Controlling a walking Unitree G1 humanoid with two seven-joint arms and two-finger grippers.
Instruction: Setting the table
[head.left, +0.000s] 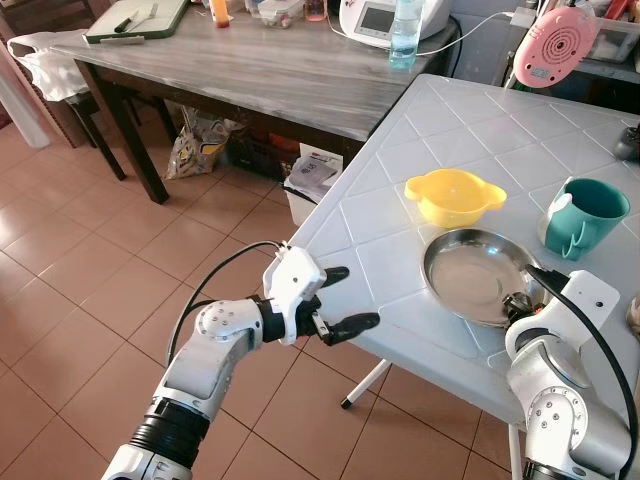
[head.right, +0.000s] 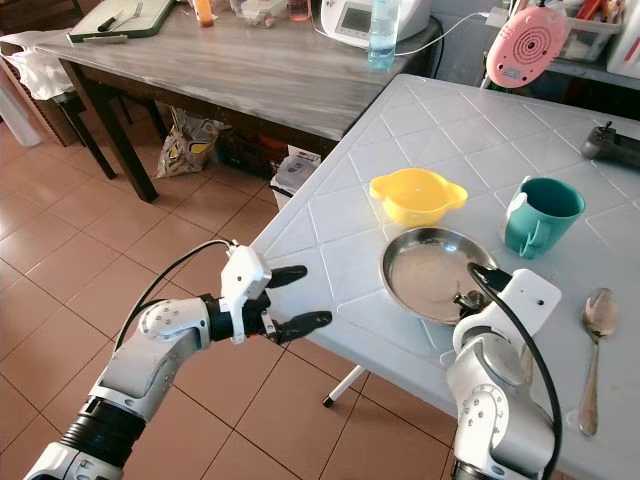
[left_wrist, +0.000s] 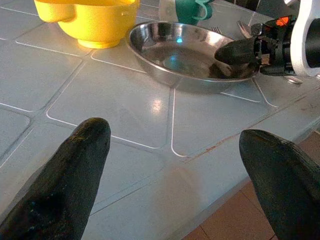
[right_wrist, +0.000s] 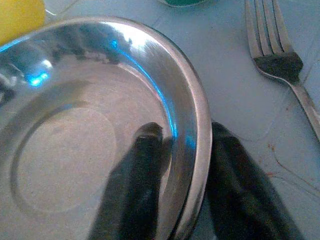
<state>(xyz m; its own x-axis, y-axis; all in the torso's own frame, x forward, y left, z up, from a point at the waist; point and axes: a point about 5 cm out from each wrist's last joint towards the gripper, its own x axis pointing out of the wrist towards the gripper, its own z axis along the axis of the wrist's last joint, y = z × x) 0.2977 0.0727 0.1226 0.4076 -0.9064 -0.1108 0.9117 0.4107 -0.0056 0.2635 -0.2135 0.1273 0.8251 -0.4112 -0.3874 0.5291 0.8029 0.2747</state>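
Right gripper (right_wrist: 175, 175): you have it pinched on the near rim of the round stainless-steel plate (head.right: 425, 270), one black finger inside the dish, the other outside against the table.
Left gripper (head.right: 290, 298): you hold it just above the table top, at the near-left corner; its two black fingers are spread wide and hold nothing.
Steel plate: flat on the pale grey plastic table with a diamond-grid top (head.right: 330, 225), near the front edge.
Yellow plastic bowl with two lips (head.right: 415, 195): just beyond the plate, apart from it.
Teal plastic mug with handle (head.right: 540, 215): upright, to the right of the bowl.
Metal spoon (head.right: 595, 350): lies at the plate's right, bowl end away from you.
Metal fork (right_wrist: 282, 65): on the table beside the plate, not touching it.
Background: a grey wooden table (head.left: 250, 70) stands behind; terracotta tile floor (head.left: 90, 290) below.
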